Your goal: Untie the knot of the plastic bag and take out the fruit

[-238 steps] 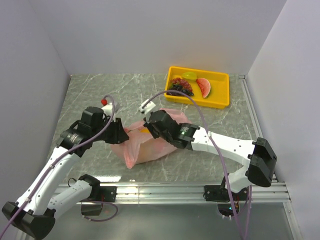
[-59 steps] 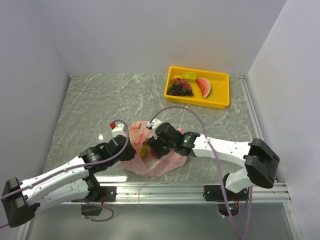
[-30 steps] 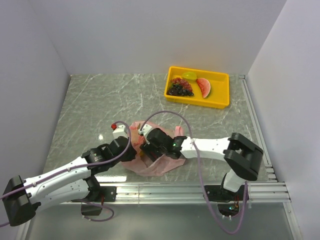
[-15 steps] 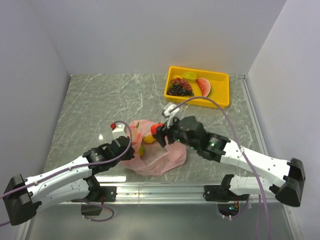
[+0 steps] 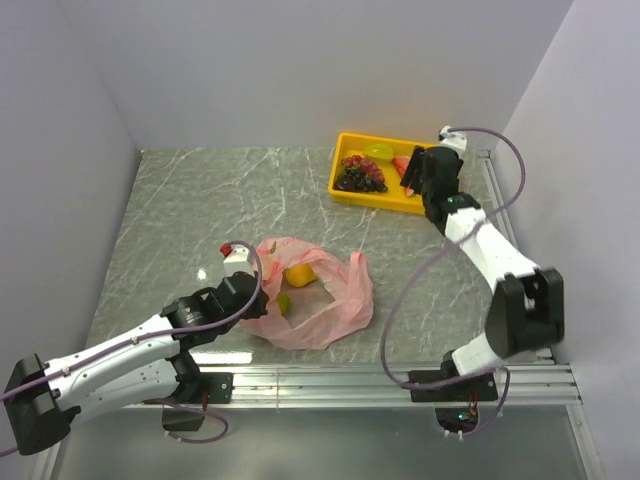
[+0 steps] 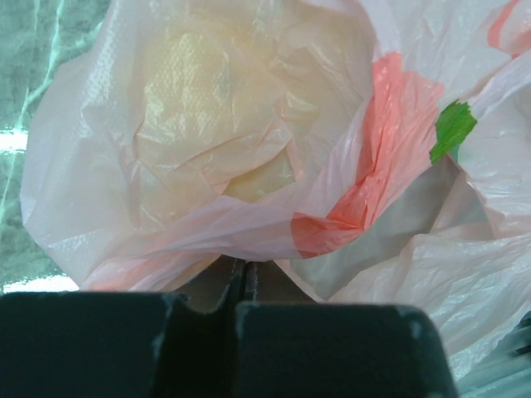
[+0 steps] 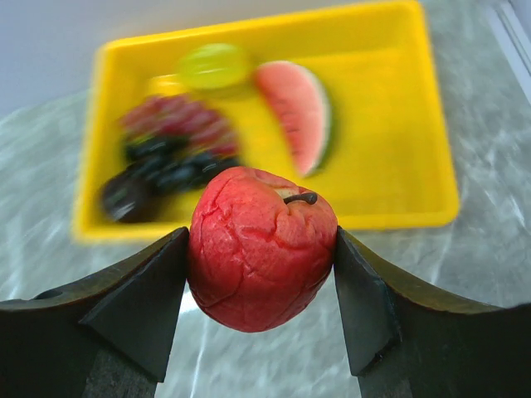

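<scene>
The pink plastic bag (image 5: 335, 300) lies open near the front of the table; its knot is out of view. A yellow-orange piece of fruit (image 5: 298, 274) and a green one (image 5: 284, 303) show in its mouth. My left gripper (image 5: 256, 292) is shut, pinching the bag's left edge. In the left wrist view the film (image 6: 249, 141) drapes over the shut fingertips, with a yellowish fruit showing through it. My right gripper (image 5: 412, 178) hovers at the yellow tray (image 5: 372, 202), shut on a red apple (image 7: 249, 257) that fills the space between both fingers (image 7: 141, 307).
The tray (image 7: 415, 211) at the back right holds a watermelon slice (image 7: 294, 112), a dark grape bunch (image 7: 166, 153) and a pale green fruit (image 7: 214, 65). White walls close in the table on three sides. A metal rail runs along the near edge.
My right gripper has lifted the red apple out of the bag and carried it back and right to the tray. The left gripper has moved down and closed on the bag's edge.
</scene>
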